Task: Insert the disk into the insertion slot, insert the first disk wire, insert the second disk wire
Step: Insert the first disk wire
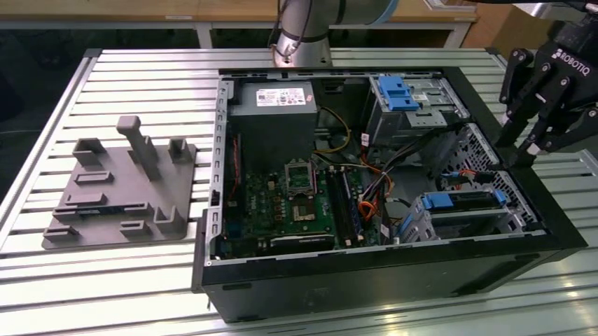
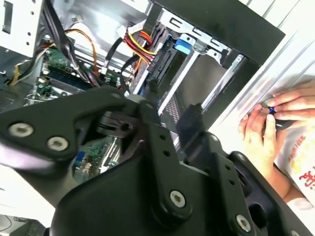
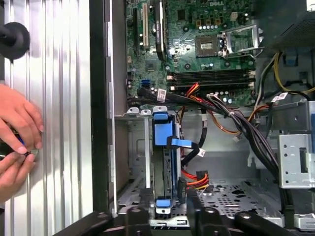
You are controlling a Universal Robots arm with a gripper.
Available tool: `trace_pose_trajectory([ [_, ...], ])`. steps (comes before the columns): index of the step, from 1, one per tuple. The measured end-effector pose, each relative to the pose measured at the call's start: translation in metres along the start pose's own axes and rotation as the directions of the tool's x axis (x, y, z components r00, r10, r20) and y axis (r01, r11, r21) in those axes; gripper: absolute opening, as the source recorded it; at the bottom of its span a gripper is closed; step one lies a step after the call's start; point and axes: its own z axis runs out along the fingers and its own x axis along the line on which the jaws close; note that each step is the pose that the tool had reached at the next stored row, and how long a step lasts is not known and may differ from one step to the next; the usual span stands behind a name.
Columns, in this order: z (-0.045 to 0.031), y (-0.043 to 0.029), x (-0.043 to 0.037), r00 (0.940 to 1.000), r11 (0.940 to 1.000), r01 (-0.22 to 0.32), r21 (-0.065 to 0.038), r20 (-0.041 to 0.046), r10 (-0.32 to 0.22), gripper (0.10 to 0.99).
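Observation:
The disk (image 1: 463, 201), silver in a bright blue caddy, sits inside the insertion slot (image 1: 472, 222), a silver cage at the near right corner of the open computer case. In the first wrist view the disk (image 3: 165, 162) is edge-on within the slot's metal rails (image 3: 147, 157). A black connector with red, orange and yellow wires (image 3: 196, 178) lies by the disk's end; I cannot tell whether it is plugged in. My gripper (image 1: 526, 155) hangs open above the case's right wall, over the slot, with nothing between its fingers (image 3: 197, 209).
A person's hands (image 3: 17, 132) hold a small object on the slatted table just outside the case wall (image 3: 98, 123). A taller cage with a blue latch (image 1: 402, 94) stands at the back. A grey fixture (image 1: 122, 185) lies at the exterior view's left.

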Motion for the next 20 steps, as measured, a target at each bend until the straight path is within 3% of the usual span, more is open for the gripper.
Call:
trace_pose_trajectory([
  [3,0.0016,-0.0006,-0.0028,0.9999,1.0000,-0.003,0.000,-0.0153,0.003,0.357],
  [4,0.0021,-0.0009,-0.0037,0.9999,1.0000,-0.003,0.000,-0.0170,0.003,0.294],
  [8,0.0040,-0.0030,-0.0048,0.9998,1.0000,-0.003,0.000,-0.0172,0.003,0.294],
  [16,0.0083,-0.0140,-0.0062,0.9998,1.0000,-0.002,-0.004,-0.0180,0.002,0.294],
  [20,0.0131,-0.0148,-0.0096,0.9997,0.9999,-0.014,-0.005,-0.0195,0.014,0.294],
])
